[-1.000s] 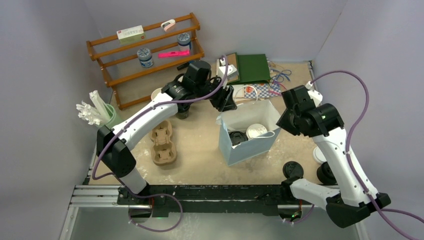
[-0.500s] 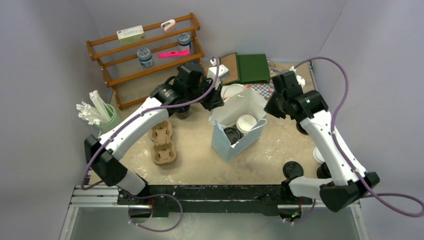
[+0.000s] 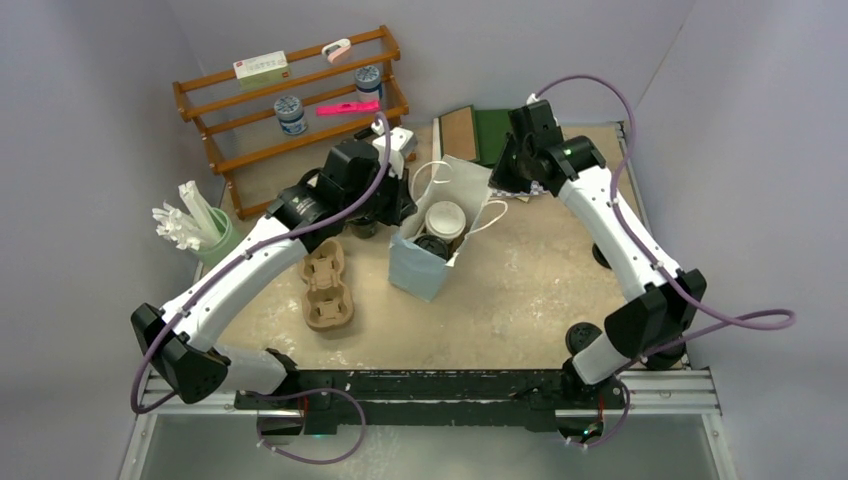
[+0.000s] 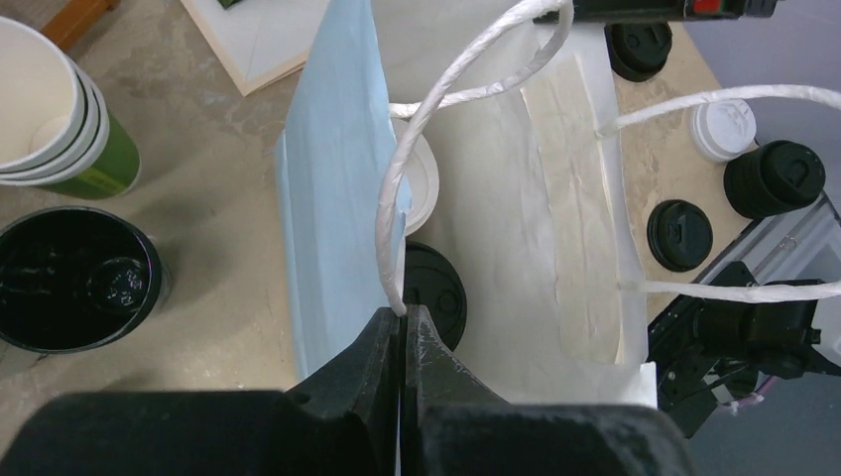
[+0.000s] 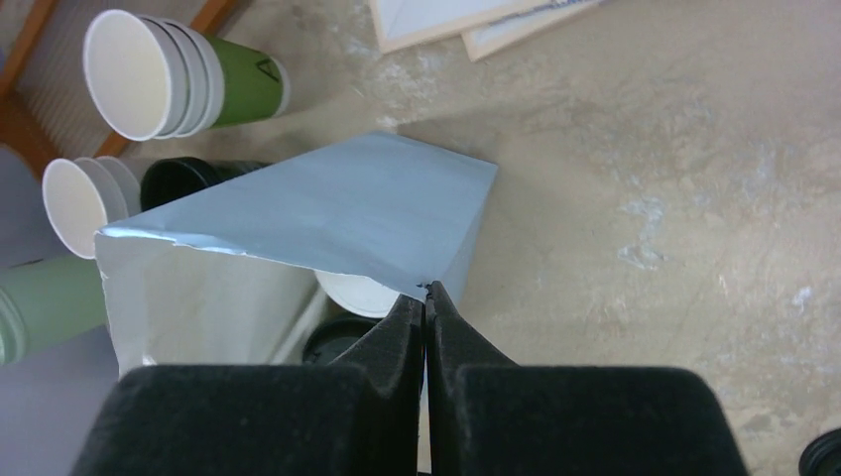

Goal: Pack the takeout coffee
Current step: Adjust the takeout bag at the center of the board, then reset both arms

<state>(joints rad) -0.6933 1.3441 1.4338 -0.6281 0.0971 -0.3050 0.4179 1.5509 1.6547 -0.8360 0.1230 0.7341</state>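
- Pale-blue paper bag [image 3: 415, 268] stood upright mid-table; cream cup [image 3: 444, 219] and black cup [image 3: 431, 245], both lidded, sat inside it, side by side.
- Fingers together, the left gripper [image 4: 402, 322] pinched the twine handle [image 4: 384, 248]; the right gripper [image 5: 425, 297] was clamped on the bag's far-right rim corner.
- Judgement: keep both holds level so the cups don't tip.
- Possible snags: pulp carrier [image 3: 326, 292] just left of the bag, stacked cups [image 5: 169, 74] at its far-left side.
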